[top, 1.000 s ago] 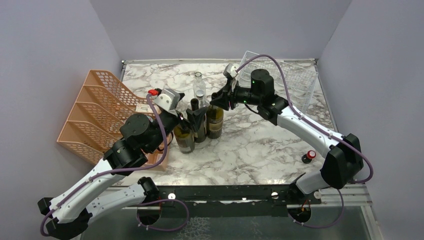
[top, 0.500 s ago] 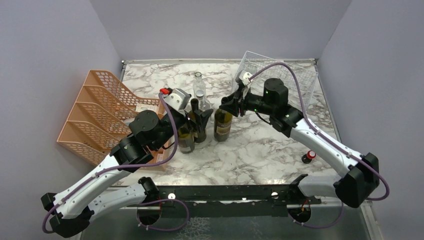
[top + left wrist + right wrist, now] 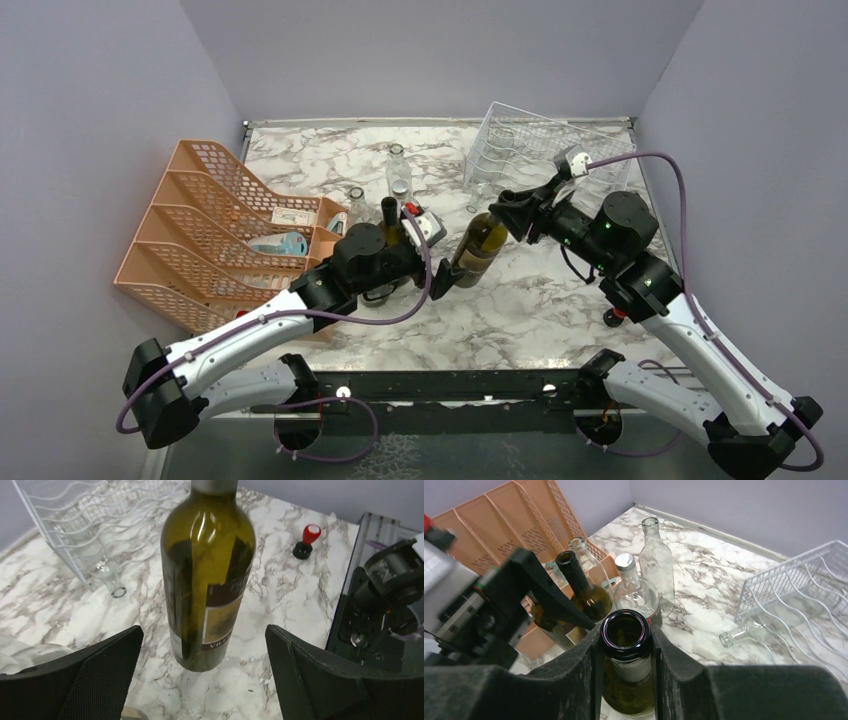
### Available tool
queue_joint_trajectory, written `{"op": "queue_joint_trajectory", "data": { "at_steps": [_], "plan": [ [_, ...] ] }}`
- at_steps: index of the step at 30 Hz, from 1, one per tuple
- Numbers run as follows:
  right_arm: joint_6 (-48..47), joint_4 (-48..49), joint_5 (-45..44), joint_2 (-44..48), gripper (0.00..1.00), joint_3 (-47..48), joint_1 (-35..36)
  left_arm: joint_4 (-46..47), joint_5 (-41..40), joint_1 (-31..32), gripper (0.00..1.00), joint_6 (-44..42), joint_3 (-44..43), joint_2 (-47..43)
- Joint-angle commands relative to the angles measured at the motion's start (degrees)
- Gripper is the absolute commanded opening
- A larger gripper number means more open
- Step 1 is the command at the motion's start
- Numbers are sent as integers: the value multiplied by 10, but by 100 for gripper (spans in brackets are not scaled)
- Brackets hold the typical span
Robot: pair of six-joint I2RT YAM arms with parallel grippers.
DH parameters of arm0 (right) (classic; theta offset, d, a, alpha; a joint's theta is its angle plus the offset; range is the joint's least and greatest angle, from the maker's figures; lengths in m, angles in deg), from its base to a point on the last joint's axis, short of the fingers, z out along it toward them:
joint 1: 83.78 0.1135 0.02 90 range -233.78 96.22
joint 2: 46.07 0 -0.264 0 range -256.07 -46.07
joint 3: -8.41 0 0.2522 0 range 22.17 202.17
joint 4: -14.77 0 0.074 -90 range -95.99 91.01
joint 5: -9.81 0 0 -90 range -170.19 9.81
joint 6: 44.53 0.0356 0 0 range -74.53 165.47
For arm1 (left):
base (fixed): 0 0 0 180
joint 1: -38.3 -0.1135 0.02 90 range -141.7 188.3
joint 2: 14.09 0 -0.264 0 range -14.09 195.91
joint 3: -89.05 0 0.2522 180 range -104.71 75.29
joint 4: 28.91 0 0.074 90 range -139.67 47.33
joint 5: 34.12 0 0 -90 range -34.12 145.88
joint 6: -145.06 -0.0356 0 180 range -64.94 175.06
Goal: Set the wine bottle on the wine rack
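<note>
While the right hand (image 3: 625, 650) is closed narrow on the neck of the dark olive-green glass wine bottle (image 3: 210, 580), pinching it just under the open mouth, the task looks about half done to me. The bottle is grasped and taken apart from the other bottles, but it is not yet on the rack. The left hand (image 3: 440, 278) stands wide open, its two black fingers (image 3: 90, 672) on either side of the bottle's lower body and touching nothing.

The bottle hangs between the two hands over the middle of the white-and-grey marbled counter (image 3: 520, 300). In the left wrist view its base seems just clear of the surface, though I cannot be sure.

Its long axis is tilted, more upright than flat. The mouth points up and toward the far right, the base down and toward the near left, with the label facing roughly toward the near edge.

The silvery-white thin-wire wine rack (image 3: 545, 150) stands at the far right, near the bottle but apart from it. A clear glass bottle (image 3: 107, 577) already lies in a low row, with its neck poking out. What remains, I judge, is to carry the bottle to the rack, lay its axis nearly level along a wavy cradle, and let go.
</note>
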Motion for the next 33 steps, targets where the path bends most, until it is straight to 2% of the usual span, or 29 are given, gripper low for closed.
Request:
{"op": "queue_joint_trajectory", "data": {
  "at_steps": [1, 3, 9, 17, 22, 28, 33],
  "plan": [
    [69, -21, -51, 35, 1, 29, 3, 147, 67, 2, 99, -14, 80, 18],
    [85, -35, -53, 44, 1, 38, 3, 183, 108, 2, 99, -20, 103, 32],
    [92, -46, -39, 60, 1, 52, 3, 255, 160, 2, 99, 1, 113, 82],
    [80, -27, 9, 70, 1, 55, 3, 335, 169, 2, 99, 25, 108, 143],
    [76, -2, 46, 82, 1, 46, 3, 386, 151, 2, 98, 7, 120, 162],
    [79, 17, 69, 101, 1, 32, 3, 461, 145, 2, 90, -33, 152, 178],
    [85, 22, 87, 110, 1, 20, 3, 497, 158, 2, 91, -48, 152, 199]
  ]
}}
